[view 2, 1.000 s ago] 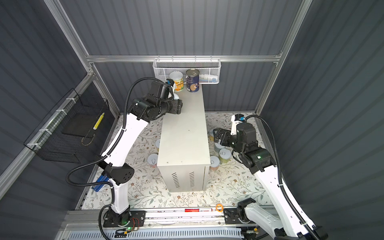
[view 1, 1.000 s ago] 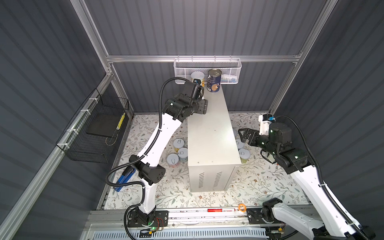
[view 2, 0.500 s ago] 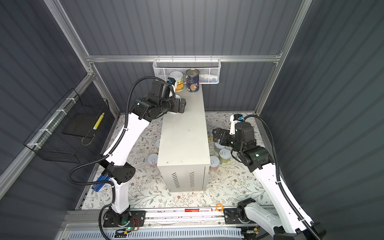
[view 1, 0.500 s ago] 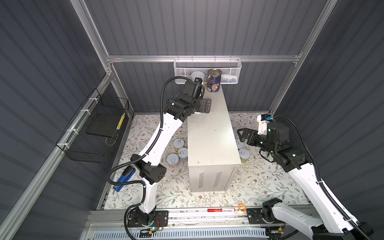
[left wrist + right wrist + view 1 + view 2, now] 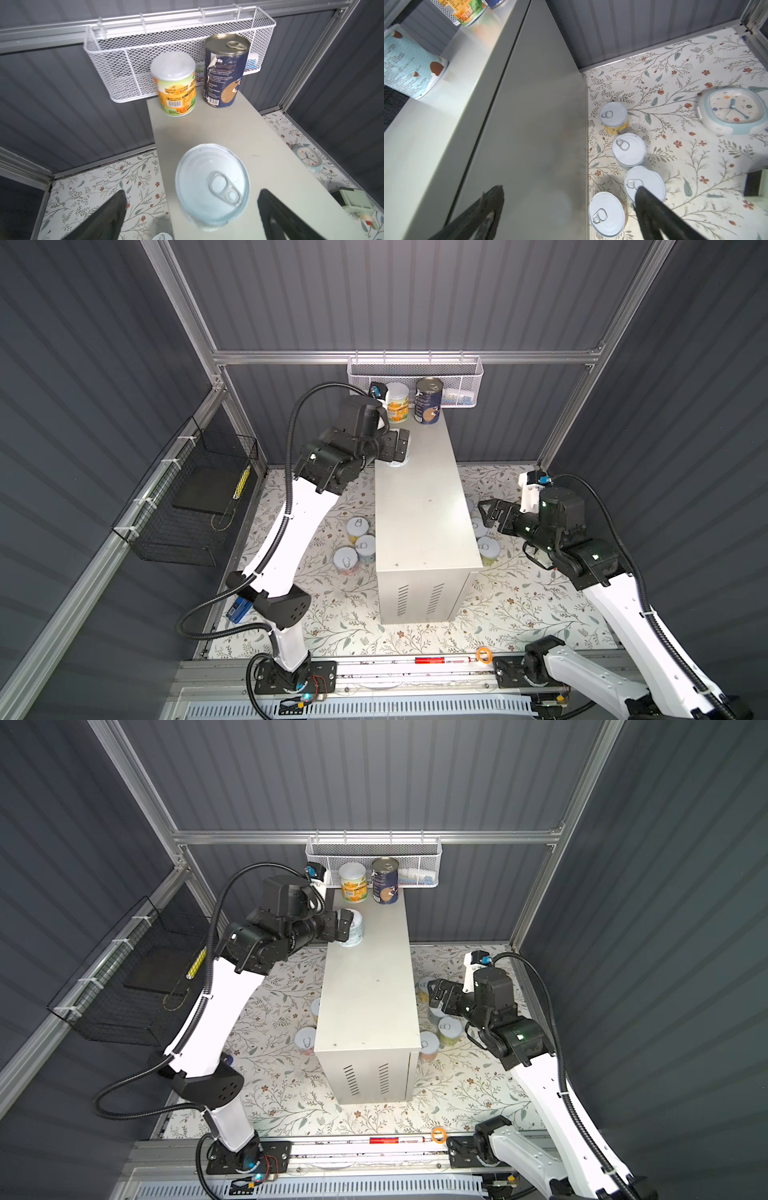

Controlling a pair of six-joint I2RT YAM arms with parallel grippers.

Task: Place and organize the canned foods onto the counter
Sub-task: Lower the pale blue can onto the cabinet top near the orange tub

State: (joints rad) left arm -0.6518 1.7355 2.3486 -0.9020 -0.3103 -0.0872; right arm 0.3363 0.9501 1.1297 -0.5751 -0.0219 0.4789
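Note:
The counter (image 5: 424, 510) (image 5: 365, 990) is a tall white box with a flat top. At its far end stand a yellow-orange can (image 5: 397, 403) (image 5: 174, 83) and a taller navy can (image 5: 428, 400) (image 5: 225, 70). A pale blue can (image 5: 353, 928) (image 5: 212, 185) stands upright near the counter's left edge. My left gripper (image 5: 398, 445) (image 5: 192, 192) is open and straddles it, with a gap on each side. My right gripper (image 5: 486, 512) (image 5: 569, 192) hangs open and empty beside the counter's right wall, above several white-lidded cans (image 5: 629, 150) on the floor. Three more cans (image 5: 357, 526) sit on the floor left of the counter.
A white mesh basket (image 5: 415, 373) hangs on the back wall just behind the counter's far end. A black wire basket (image 5: 187, 502) hangs on the left wall. A pale blue clock (image 5: 735, 110) lies on the floral floor at the right. An orange ring (image 5: 483, 654) lies on the front rail.
My left gripper has opened and let go of the pale blue can, which now stands free on the counter. The right arm has barely moved.

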